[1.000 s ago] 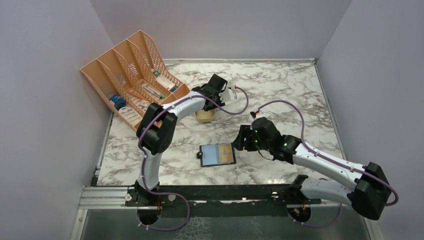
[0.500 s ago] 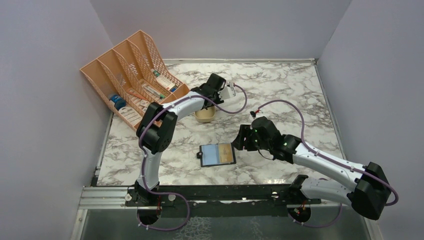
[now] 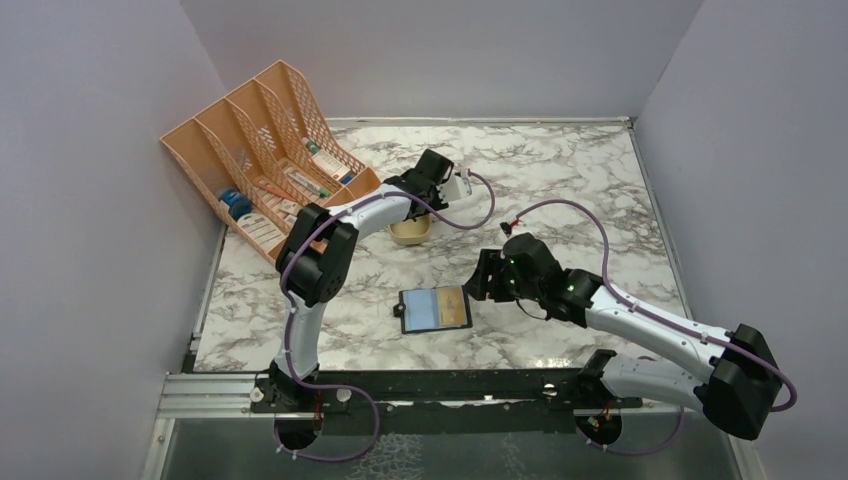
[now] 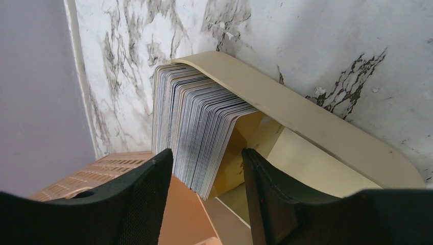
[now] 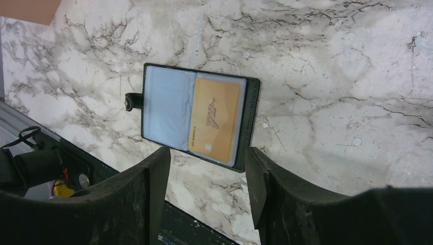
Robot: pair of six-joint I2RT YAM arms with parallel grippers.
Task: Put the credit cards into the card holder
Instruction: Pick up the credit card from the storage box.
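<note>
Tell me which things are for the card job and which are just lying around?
For the job: card holder, gold card inside it, stack of cards in the tan tin.
Just lying about: peach file organiser, labelled boxes inside it.

Open card holder (image 5: 166, 109), gold card (image 5: 214, 117) inside

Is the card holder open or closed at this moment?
Open. The holder lies spread flat on the table, both inner sides up, with a gold card in one side.
</note>
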